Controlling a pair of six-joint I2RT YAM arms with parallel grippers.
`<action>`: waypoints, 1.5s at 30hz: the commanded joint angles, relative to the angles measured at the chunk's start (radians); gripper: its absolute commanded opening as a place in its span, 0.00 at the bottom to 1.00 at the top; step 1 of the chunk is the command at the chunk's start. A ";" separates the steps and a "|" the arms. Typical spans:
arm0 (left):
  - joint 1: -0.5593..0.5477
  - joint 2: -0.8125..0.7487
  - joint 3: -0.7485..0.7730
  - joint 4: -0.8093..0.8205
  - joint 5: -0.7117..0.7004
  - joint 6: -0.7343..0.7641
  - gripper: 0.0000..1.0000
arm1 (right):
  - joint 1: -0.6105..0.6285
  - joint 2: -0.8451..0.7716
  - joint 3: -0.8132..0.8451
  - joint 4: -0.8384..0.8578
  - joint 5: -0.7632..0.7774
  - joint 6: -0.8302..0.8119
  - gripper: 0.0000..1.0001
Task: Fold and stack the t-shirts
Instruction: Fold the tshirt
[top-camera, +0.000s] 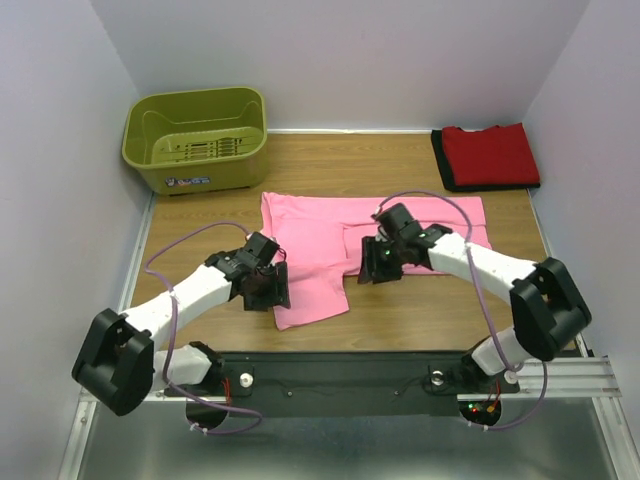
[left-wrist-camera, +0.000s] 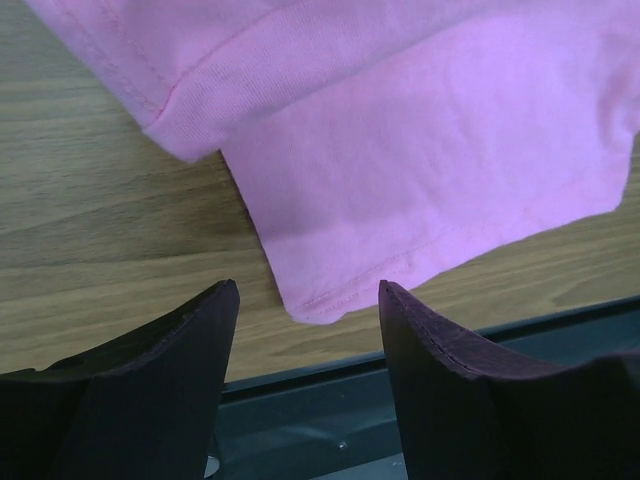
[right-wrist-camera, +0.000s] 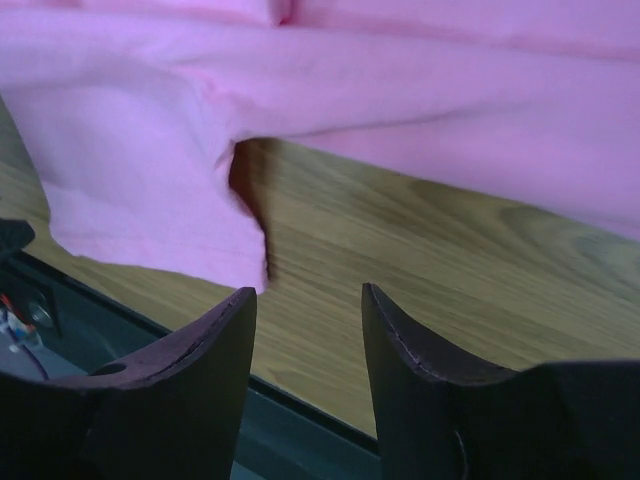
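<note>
- Your pink shirt (top-camera: 330, 235) lies flat in the middle of the bench (top-camera: 440, 300). It is spread wide along its far side, with one flap reaching toward the near edge.
- Your left tool (top-camera: 268, 288) sits at the left side of that near flap, low over the wood.
- From the left wrist, the left tool (left-wrist-camera: 306, 290) stands spread and pinches nothing. The flap's near corner (left-wrist-camera: 420, 150) lies on the bench just beyond the gap between the tips.
- Your right tool (top-camera: 378, 262) sits at the shirt's near edge, just right of the flap.
- From the right wrist, the right tool (right-wrist-camera: 309, 290) is also spread and holds nothing. Only bare wood shows between its fingers. The pink cloth (right-wrist-camera: 130, 180) hangs just ahead and to the left, with a lifted fold casting a shadow.
- The red shirt (top-camera: 490, 155) lies folded at the far right corner, well apart from both tools. It rests on a black shirt (top-camera: 441, 165), of which you see only an edge.
- The green basket (top-camera: 200, 172) stands at the far left corner.
</note>
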 joint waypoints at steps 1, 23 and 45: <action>-0.040 0.056 -0.014 0.019 -0.003 -0.022 0.68 | 0.083 0.081 0.047 0.052 0.001 0.040 0.52; -0.101 0.168 -0.028 0.070 -0.017 -0.003 0.17 | 0.247 0.315 0.139 0.035 -0.036 0.058 0.38; 0.064 0.261 0.534 0.025 -0.225 0.193 0.00 | 0.061 0.315 0.532 -0.014 0.210 -0.017 0.01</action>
